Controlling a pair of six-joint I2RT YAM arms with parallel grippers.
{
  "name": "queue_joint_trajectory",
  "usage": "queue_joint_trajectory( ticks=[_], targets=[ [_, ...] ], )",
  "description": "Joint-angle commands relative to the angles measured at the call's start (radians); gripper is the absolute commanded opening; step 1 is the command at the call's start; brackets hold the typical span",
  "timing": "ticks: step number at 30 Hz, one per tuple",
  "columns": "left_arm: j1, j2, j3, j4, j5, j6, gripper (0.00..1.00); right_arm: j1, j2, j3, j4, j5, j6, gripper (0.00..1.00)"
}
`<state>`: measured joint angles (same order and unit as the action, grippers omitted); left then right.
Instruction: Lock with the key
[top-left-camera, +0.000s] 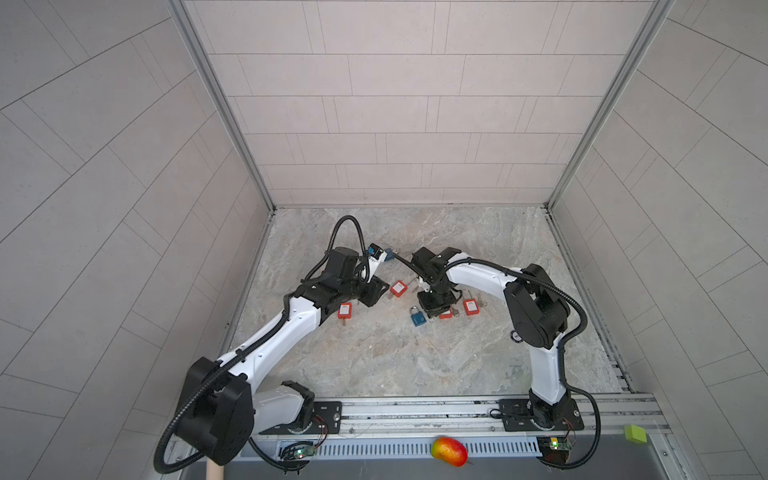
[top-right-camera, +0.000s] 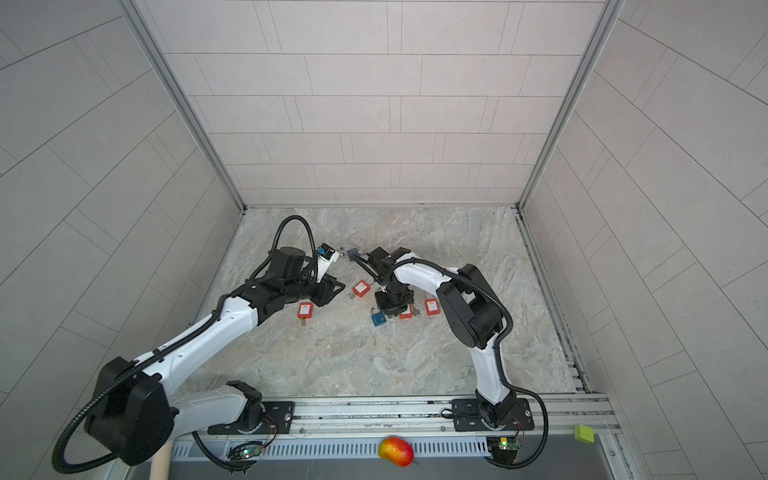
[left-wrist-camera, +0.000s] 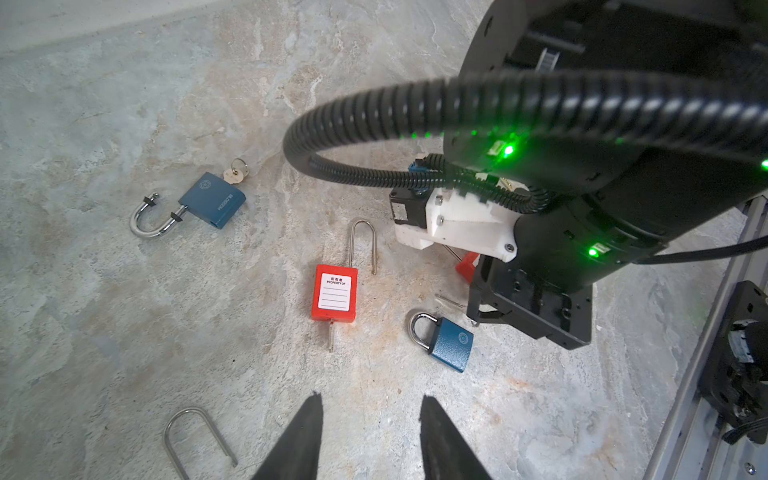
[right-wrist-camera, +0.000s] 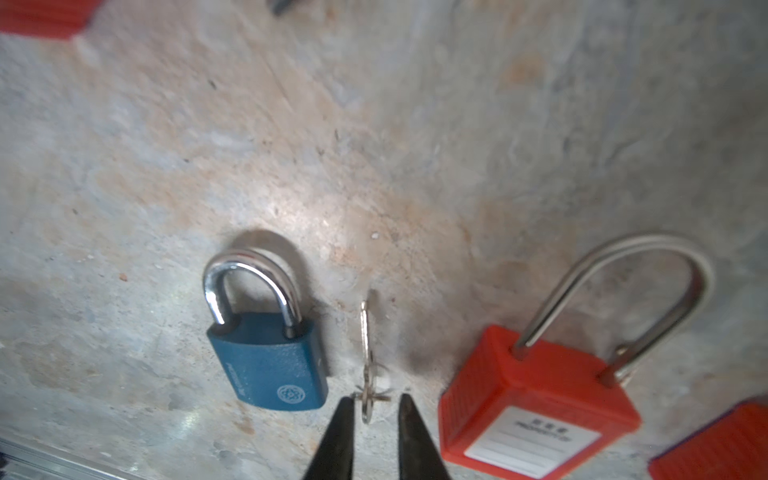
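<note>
Not much is done yet, far as I can tell. The right gripper (right-wrist-camera: 375, 398) is down at the tabletop (right-wrist-camera: 374, 124) with its jaws parted either side of a loose key (right-wrist-camera: 365, 345), not pinching it. So the key is just lying there, right beside the small blue padlock (right-wrist-camera: 270, 365), whose shackle looks pushed in. A red padlock (right-wrist-camera: 536, 407) sits on the key's other side. The left gripper (left-wrist-camera: 370, 395) hangs spread and empty. Another blue padlock (left-wrist-camera: 214, 201) farther off has a key in it and its shackle swung out. What's left: grab the key, get it into a lock, turn it.
</note>
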<state>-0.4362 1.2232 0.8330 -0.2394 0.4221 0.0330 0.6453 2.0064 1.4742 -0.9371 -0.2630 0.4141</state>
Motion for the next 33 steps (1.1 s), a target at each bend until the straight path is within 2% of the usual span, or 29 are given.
queue_joint_trajectory(
  ticks=[1, 6, 8, 11, 14, 23, 27, 30, 33],
  targets=[
    [0.004, -0.031, -0.004, 0.01, -0.003, -0.009, 0.46, 0.0, -0.073, 0.025, 0.003, 0.064, -0.004, 0.33],
    [0.004, -0.002, 0.006, 0.002, 0.012, 0.0, 0.55, -0.001, -0.107, 0.05, 0.004, 0.119, 0.037, 0.4],
    [0.004, 0.037, 0.037, -0.047, -0.029, -0.031, 0.58, -0.001, -0.139, 0.05, 0.022, 0.163, 0.058, 0.42],
    [0.002, 0.15, 0.146, -0.184, -0.04, -0.012, 0.59, -0.004, -0.202, 0.045, 0.037, 0.257, 0.084, 0.52],
    [-0.005, 0.249, 0.224, -0.244, -0.069, -0.033, 0.61, -0.007, -0.259, 0.032, 0.041, 0.355, 0.1, 0.61],
    [-0.073, 0.494, 0.392, -0.265, -0.173, -0.053, 0.61, -0.026, -0.397, -0.059, 0.067, 0.533, 0.129, 0.68],
    [-0.108, 0.615, 0.51, -0.363, -0.216, -0.064, 0.62, -0.024, -0.429, -0.035, -0.009, 0.693, 0.077, 0.73],
    [-0.129, 0.687, 0.567, -0.394, -0.231, -0.073, 0.63, -0.031, -0.493, -0.1, 0.06, 0.702, 0.04, 0.74],
    [-0.144, 0.736, 0.609, -0.412, -0.255, -0.081, 0.64, -0.043, -0.584, -0.208, 0.151, 0.754, 0.111, 0.81]
  ],
)
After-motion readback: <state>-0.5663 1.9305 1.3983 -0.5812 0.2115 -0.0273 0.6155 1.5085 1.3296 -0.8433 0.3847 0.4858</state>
